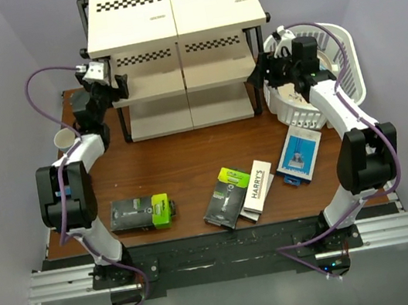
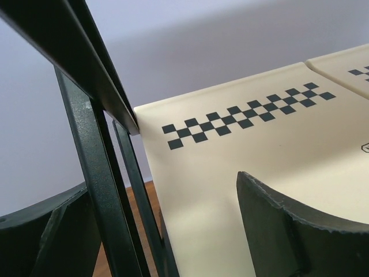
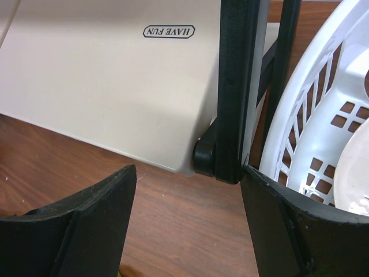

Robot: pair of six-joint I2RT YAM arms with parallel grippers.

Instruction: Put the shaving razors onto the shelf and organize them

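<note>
left tool (image 2: 161,202) and right tool (image 3: 189,173) both spread wide, each straddling a shelf (image 1: 172,9) post, razors (image 1: 225,196) lying on table (image 1: 182,164)

We see shelf (image 1: 174,18) upright at far side of table (image 1: 181,156); boxes flat on near side: black-green box (image 1: 140,213) left; second black-green box (image 1: 226,197) mid, touching Harry's box (image 1: 258,187); blue-white box (image 1: 300,154) right.

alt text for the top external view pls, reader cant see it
A three-tier cream shelf stands at the far side of a brown table, the left gripper and right gripper at its side frames. Nearer the arms lie a black-and-green razor box, a second black-and-green box, a white HARRY'S box and a blue-and-white box. A white basket sits right of the shelf.
</note>
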